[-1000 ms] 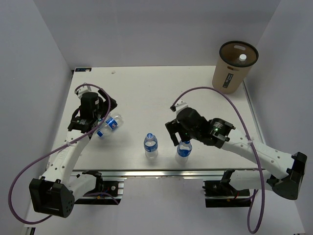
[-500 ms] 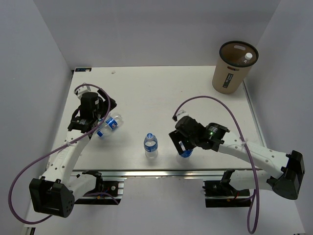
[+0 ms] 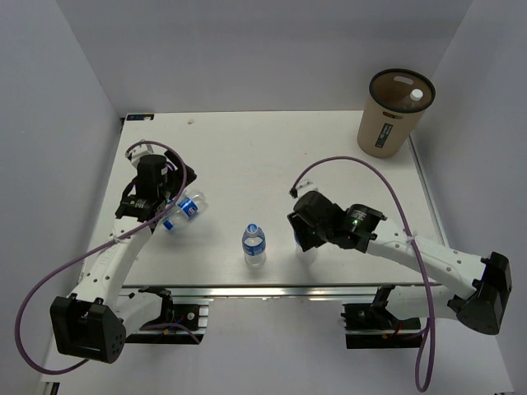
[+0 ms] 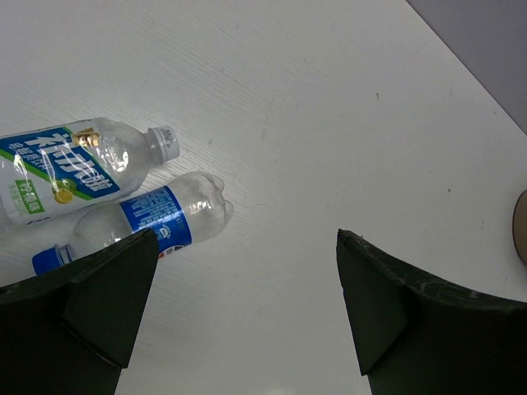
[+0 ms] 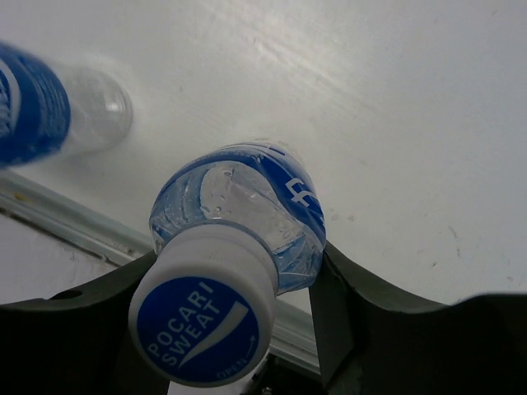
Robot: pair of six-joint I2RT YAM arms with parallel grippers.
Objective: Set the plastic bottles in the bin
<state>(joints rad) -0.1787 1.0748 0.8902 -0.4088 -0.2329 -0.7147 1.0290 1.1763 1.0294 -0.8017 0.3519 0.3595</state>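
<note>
One white-capped bottle [image 3: 416,95] is already down in the bin [image 3: 387,123] at the far right corner of the bench [image 3: 247,148], with only its top showing. The right gripper [image 5: 239,276] is clamped round the upper body of the Pocari Sweat bottle [image 5: 247,197], which stands near the front edge with a finger snug on each side. To its left, apart from it, a spare upright bottle [image 3: 254,245] stands untouched. Over on the left side, the left gripper [image 4: 247,234] hangs wide open above two bottles lying side by side and touching: a green-labelled bottle [image 4: 74,169] and a blue-capped bottle [image 4: 156,216].
</note>
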